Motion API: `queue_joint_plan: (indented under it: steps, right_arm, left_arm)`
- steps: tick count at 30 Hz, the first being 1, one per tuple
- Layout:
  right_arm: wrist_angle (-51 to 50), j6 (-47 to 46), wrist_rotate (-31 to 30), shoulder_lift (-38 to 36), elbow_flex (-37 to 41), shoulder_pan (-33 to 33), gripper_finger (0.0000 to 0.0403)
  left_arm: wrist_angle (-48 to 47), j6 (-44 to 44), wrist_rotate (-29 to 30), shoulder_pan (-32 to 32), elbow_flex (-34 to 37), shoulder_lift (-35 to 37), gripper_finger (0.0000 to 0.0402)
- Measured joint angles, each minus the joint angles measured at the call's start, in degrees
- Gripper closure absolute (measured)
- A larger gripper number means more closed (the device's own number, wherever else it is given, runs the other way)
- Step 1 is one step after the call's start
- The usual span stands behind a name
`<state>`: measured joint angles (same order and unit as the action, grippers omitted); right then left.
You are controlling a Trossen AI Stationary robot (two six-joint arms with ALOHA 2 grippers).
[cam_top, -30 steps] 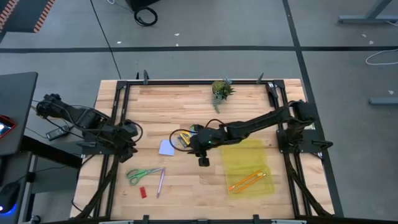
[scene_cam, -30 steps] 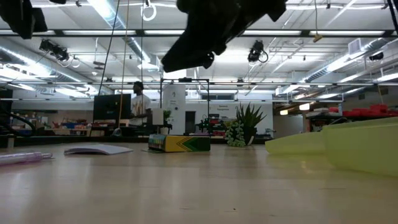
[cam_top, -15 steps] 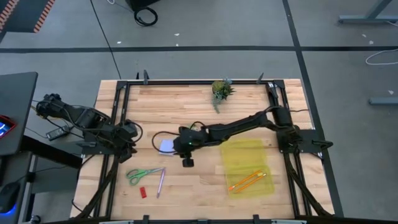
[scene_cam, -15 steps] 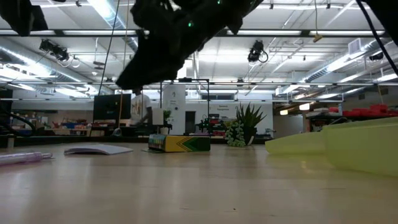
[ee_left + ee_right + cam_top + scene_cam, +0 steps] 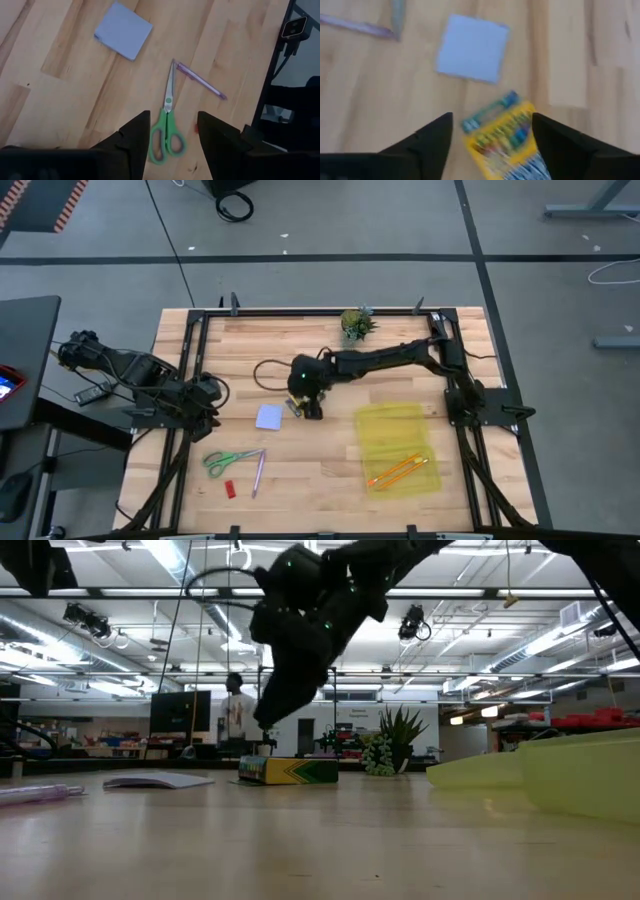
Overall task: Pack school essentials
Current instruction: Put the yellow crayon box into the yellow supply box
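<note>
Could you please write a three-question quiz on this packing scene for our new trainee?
1. True or false: the orange pencil already lies in the yellow case.
2. Which item is the right pincer poised over? A) scissors B) crayon box C) plant
3. Fill in: the note pad lies beside the ____ box.

Key: 1 true. 2 B, the crayon box; the pincer is open above it. 3 crayon.
</note>
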<state>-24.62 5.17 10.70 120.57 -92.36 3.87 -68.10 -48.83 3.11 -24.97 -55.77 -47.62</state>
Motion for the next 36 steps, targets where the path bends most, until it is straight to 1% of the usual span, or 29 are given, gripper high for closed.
queue_joint_plan:
  steps: [6,10,12,15,18,22,24,30,32,34,36]
  right_arm:
    - [-2.35,6.07,1.83,0.13,0.04,2.75,0.0042]
    - [-3.52,10.42,2.78,0.33,0.04,4.27,0.0009]
    - [-4.56,12.52,4.24,0.33,0.04,4.99,0.0005]
    - [-5.56,16.11,4.75,0.33,0.07,5.73,0.0006]
    - [-5.69,17.51,6.5,0.34,0.07,6.17,0.0006]
    - [-5.73,20.09,7.01,0.92,0.13,6.15,0.0006]
    - [-4.22,21.08,7.19,1.38,0.11,5.98,0.0006]
    - [-3.3,22.93,7.32,2.31,0.56,6.26,0.0006]
    - [-4.4,23.47,7.27,2.89,0.97,6.3,0.0006]
    - [-2.56,24.28,7.4,3.73,0.96,6.28,0.0006]
    - [-2.74,24.53,7.41,4.38,0.91,6.11,0.0006]
  left_arm:
    - [0.38,-0.47,0.0,-0.02,0.0,0.0,0.023]
    - [0.37,-1.49,0.0,-0.02,0.0,0.0,0.023]
    - [0.37,-1.56,0.0,0.0,0.0,0.0,0.023]
    - [0.37,-1.56,0.0,-0.02,0.0,0.0,0.023]
    - [0.37,-1.51,0.0,-0.02,0.0,0.0,0.023]
    - [0.37,-1.53,0.0,-0.02,0.0,0.0,0.023]
    - [0.37,-1.54,0.0,0.0,0.0,0.0,0.023]
    - [0.35,-1.54,0.0,-0.02,0.0,0.02,0.023]
    - [0.35,-1.54,0.02,-0.02,0.0,0.0,0.023]
    - [0.37,-1.54,0.02,-0.02,0.0,0.0,0.023]
    - [0.35,-1.79,0.02,-0.01,0.0,0.02,0.023]
